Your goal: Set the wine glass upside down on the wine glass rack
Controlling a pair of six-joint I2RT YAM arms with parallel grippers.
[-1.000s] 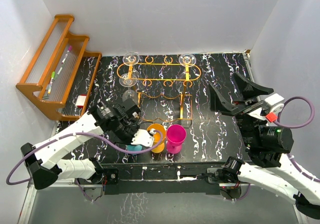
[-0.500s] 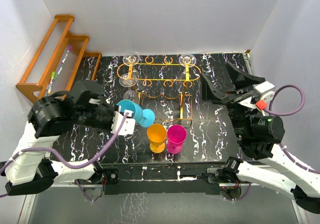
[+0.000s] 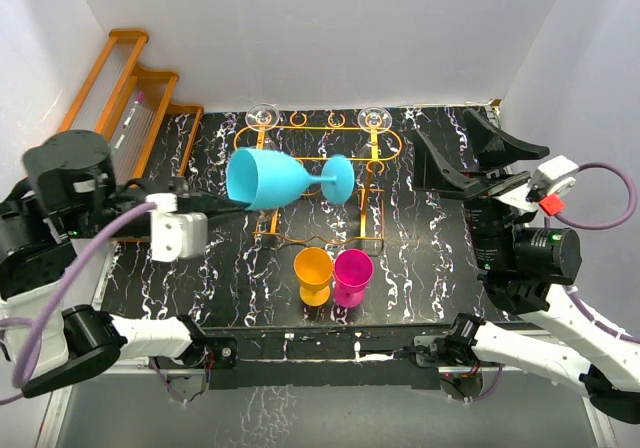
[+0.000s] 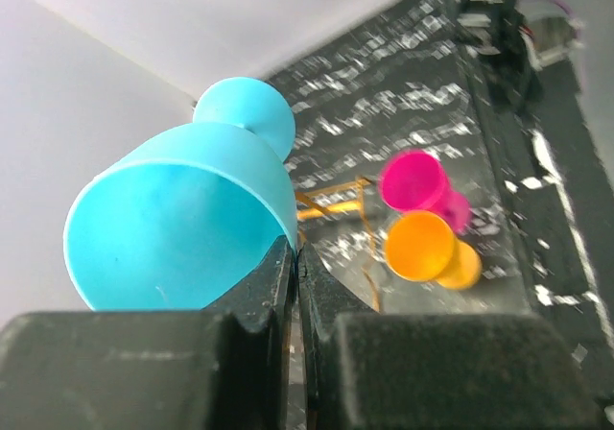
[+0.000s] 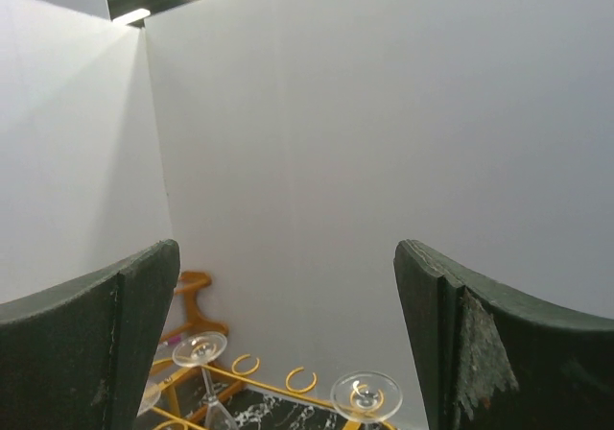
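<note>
Wine glass rack [image 3: 373,158] standing mid-table, clear glasses [image 3: 374,119] hanging at its back. Left gripper [image 4: 296,257] pinching blue wine glass [image 3: 265,178] by the rim, holding it sideways over rack's left end. Right gripper [image 3: 468,154] gaping wide, empty. Orange cup [image 3: 313,271] and pink cup [image 3: 352,272] sitting before rack.

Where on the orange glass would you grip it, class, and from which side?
Probably the rim, from above: the orange glass stands upright, mouth open, so one finger can go inside, one outside. Take its left edge, since the pink glass stands close against its right.
</note>
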